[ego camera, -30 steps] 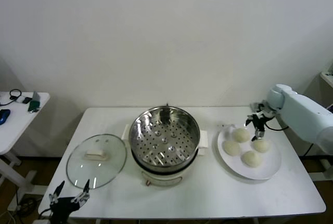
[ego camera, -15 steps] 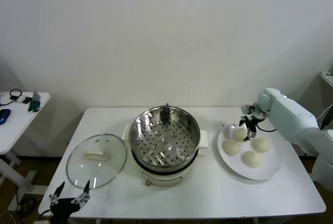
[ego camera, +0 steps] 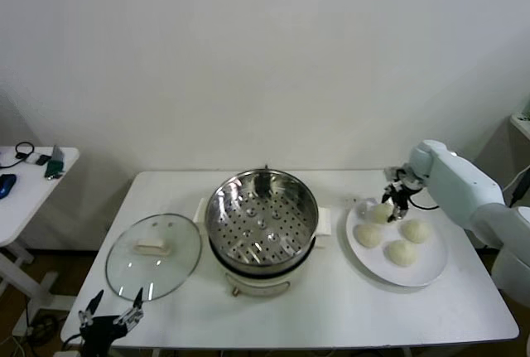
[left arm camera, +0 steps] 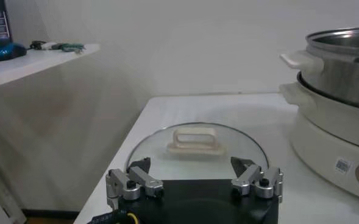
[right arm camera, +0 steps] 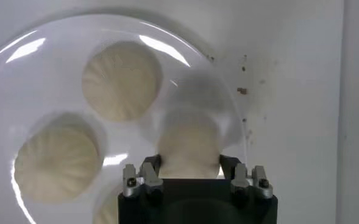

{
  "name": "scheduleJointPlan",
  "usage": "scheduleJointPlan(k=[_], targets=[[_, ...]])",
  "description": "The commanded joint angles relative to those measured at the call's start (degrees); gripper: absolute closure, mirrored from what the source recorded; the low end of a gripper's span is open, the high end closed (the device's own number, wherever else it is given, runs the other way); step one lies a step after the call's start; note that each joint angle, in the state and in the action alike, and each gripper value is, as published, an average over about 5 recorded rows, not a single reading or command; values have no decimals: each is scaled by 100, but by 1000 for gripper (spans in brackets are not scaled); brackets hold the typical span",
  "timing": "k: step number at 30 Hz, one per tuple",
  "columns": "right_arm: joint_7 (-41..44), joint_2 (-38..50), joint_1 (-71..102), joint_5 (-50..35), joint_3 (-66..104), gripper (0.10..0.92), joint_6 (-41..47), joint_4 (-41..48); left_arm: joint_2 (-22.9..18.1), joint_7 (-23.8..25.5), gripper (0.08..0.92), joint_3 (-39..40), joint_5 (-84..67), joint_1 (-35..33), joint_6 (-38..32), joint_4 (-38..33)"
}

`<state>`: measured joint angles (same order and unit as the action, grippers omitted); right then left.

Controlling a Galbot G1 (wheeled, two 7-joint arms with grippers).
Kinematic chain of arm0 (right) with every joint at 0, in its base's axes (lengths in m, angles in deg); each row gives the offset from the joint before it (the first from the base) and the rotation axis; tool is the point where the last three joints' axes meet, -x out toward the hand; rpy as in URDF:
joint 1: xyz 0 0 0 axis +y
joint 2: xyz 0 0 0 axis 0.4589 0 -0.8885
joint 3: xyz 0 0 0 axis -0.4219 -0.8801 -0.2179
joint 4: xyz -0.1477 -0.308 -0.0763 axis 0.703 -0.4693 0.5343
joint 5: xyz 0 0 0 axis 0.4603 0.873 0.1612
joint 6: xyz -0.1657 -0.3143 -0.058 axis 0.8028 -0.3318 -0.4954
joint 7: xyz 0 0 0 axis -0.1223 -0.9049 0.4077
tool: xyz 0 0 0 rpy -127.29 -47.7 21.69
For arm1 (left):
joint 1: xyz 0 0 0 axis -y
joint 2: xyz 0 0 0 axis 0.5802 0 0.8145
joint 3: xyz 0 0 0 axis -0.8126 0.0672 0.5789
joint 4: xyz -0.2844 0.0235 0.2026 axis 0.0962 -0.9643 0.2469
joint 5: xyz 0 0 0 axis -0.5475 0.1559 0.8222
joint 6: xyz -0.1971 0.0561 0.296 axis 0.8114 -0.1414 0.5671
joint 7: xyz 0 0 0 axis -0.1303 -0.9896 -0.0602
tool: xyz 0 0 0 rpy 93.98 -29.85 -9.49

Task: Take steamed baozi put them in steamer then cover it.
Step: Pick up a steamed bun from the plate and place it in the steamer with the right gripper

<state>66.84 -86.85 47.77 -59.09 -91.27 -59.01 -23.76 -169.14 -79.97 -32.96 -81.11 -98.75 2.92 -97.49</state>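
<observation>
Four cream-white baozi lie on a white plate (ego camera: 431,267) at the right of the table. My right gripper (ego camera: 396,205) is over the plate's far left part. In the right wrist view its fingers (right arm camera: 152,165) close on both sides of one baozi (right arm camera: 188,140), which fills the gap and still looks low over the plate. The other baozi (right arm camera: 121,79) lie beside it. The steel steamer (ego camera: 261,216) stands mid-table with its perforated tray bare. The glass cover (ego camera: 154,255) lies flat to its left. My left gripper (ego camera: 110,317) is parked open at the near left edge, just short of the cover (left arm camera: 194,143).
A small side table (ego camera: 33,183) with dark items stands far left, off the main table. Bare tabletop (ego camera: 331,307) lies in front of the steamer and between steamer and plate. The wall is close behind.
My right gripper moved left across the plate's far side to the far-left baozi and lowered around it. The left arm, the cover and the steamer have not moved.
</observation>
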Motion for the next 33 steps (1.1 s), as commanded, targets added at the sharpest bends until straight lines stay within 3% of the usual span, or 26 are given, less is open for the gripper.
scheduleJointPlan(k=[1,10,20,24,33], targets=[[57,573,-1246,-1010,-1428,365,-65,-1522,10,-3,177,-13,2,-3,-15,-6],[-79,574,-4231,-2192,-3324,366,-737,-4138,52,-8,177,10,34,-12,-2,-70],[-297,-256,-4910,-1950,-3654,364,-1594,-6162,3,-37,177,50,12,23,57,-146],[-494,-608,-4415,-1488,-3624,364,-1653,-6129,-30,-41,177,37,-40,25,70,-198],[-916,-1370,-3307,-518,-3413,366,-1861,-4789,-76,-63,177,12,-45,13,53,-265]])
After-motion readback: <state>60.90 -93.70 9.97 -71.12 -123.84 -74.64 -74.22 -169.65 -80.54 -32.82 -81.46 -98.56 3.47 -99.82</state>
